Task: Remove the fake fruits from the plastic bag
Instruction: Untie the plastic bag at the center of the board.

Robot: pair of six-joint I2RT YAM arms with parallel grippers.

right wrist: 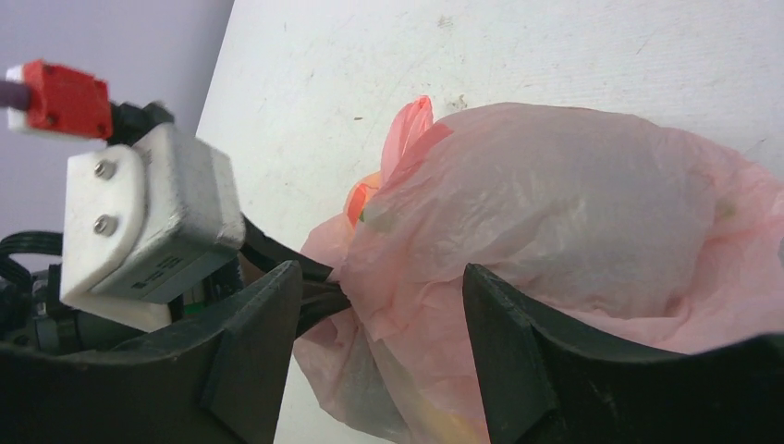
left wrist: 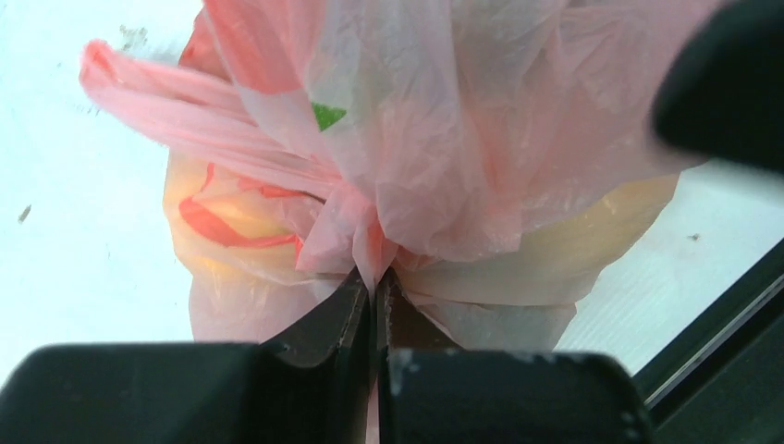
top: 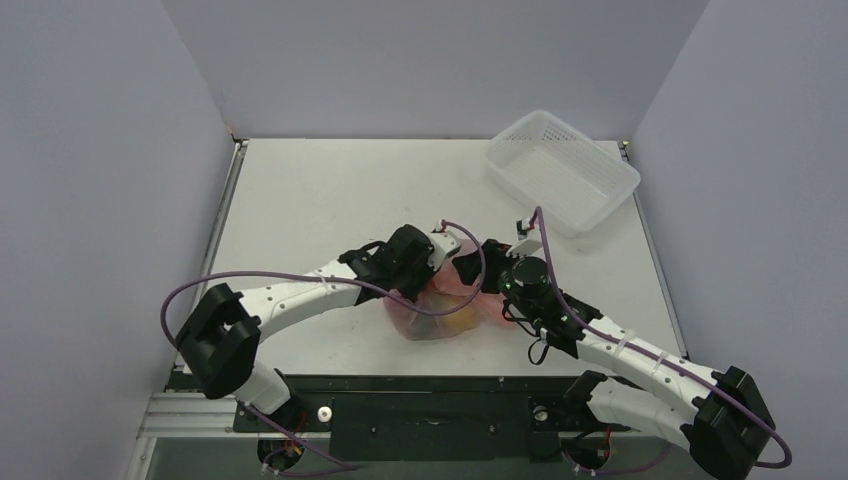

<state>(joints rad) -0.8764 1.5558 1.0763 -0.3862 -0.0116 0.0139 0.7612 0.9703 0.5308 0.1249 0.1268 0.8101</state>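
Note:
The pink plastic bag (top: 440, 305) sits bunched near the table's front edge between both arms. My left gripper (left wrist: 377, 277) is shut on a pinched fold of the bag (left wrist: 444, 157). My right gripper (right wrist: 379, 305) is open, its jaws standing either side of the bag's crumpled film (right wrist: 555, 203) without closing on it. The left gripper's fingers (right wrist: 314, 301) show just beside it. The fake fruits stay inside the bag; only yellow and orange shapes (left wrist: 231, 217) glow through the film.
A white perforated basket (top: 562, 170) stands at the back right of the table. The table's front edge (left wrist: 703, 324) runs close in front of the bag. The left wrist camera housing (right wrist: 148, 222) sits close to my right gripper.

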